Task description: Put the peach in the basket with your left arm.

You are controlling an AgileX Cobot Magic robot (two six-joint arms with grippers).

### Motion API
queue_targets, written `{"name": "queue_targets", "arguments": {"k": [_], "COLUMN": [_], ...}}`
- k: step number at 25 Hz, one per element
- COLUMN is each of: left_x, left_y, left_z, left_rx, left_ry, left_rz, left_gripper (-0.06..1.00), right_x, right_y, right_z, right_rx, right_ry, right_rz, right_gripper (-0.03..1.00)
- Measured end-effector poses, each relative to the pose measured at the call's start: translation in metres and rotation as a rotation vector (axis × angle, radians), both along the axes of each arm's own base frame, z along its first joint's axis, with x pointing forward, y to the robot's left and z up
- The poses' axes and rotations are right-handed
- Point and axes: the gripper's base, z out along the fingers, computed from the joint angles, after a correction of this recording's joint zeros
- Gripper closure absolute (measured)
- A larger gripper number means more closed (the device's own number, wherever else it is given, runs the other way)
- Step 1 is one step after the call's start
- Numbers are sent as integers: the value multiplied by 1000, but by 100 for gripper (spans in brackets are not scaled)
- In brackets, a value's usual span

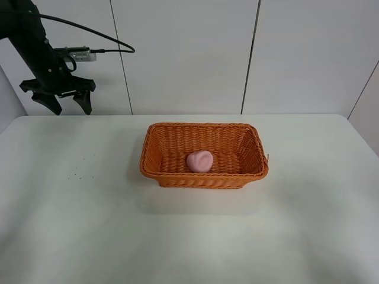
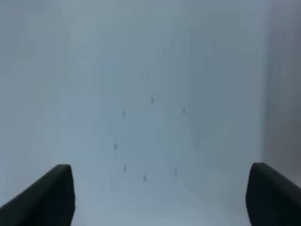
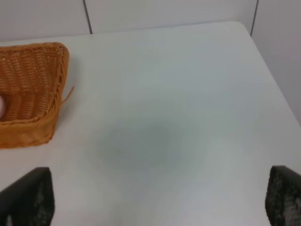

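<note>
The pale-pink peach [image 1: 200, 161] lies inside the orange wicker basket [image 1: 155, 158] at the middle of the white table. My left gripper [image 1: 67, 109] is open and empty, raised high at the back left, far from the basket. In the left wrist view its two dark fingertips [image 2: 47, 197] frame bare table with a few dark specks. In the right wrist view the right gripper [image 3: 157, 205] is open and empty above bare table, with the basket's corner [image 3: 47, 89] and a sliver of the peach [image 3: 2, 107] at the picture's edge. The right arm is out of the exterior view.
The white table [image 1: 89, 225] meets white wall panels with dark seams at the back. A few small dark specks [image 1: 76, 172] mark the table to the left of the basket. The table's right edge [image 3: 268, 66] shows in the right wrist view.
</note>
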Motion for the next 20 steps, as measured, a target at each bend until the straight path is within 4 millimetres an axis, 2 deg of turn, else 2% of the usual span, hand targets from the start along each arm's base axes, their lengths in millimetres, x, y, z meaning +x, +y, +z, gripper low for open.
{"name": "queue_targets", "arguments": {"k": [4,7,11,15,20], "left_x": [-33,-68,-131,-200,-278], "left_y": [1,2,2,3,6], "left_z": [21,38,55,56,37], "left_rx": [5,9,-2,-5,18], "left_ry": [7,13,21,33,46], "left_rz": [-2,-2,-3,-4,-6], "left_gripper": [10,10,10,10,10], "right_x": [0,0,0,0,0], "right_y": [0,0,0,0,0], "right_z": [0,0,0,0,0], "right_rx": [0,0,0,0,0], "right_ry": [0,0,0,0,0], "right_rz": [0,0,0,0,0], "right_gripper": [27,27,27,27,27]}}
